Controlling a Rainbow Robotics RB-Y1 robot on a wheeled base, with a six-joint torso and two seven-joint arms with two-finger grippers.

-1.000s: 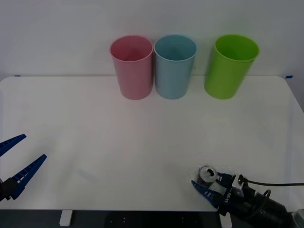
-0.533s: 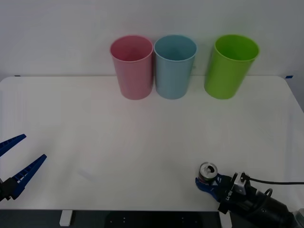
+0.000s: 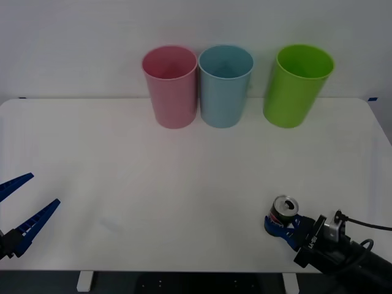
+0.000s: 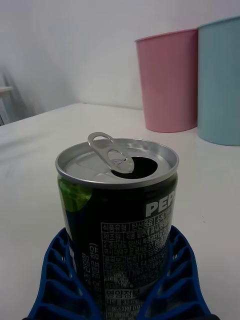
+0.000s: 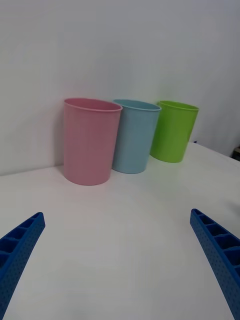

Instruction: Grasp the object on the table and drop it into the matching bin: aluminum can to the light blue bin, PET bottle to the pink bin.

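The aluminum can (image 3: 285, 211) is dark with a silver top and pull-tab, and it is held upright above the front right of the white table (image 3: 184, 177). My right gripper (image 3: 279, 225) is shut on the can (image 4: 119, 220), its blue ribbed fingers (image 4: 60, 280) pressed to both sides of the lower body. The light blue bin (image 3: 225, 86) stands at the back centre, with the pink bin (image 3: 171, 86) just to its left. Both bins show behind the can in the right wrist view, pink bin (image 4: 167, 80) and light blue bin (image 4: 220, 80). My left gripper (image 3: 21, 211) hangs open at the front left edge.
A lime green bin (image 3: 297, 85) stands to the right of the light blue one, also seen as the green bin (image 5: 175, 131) in the left wrist view. A black cable (image 3: 367, 226) trails from the right arm at the table's front right corner.
The right gripper has closed on the can and shifted right and slightly up with it. The left arm has stayed still.
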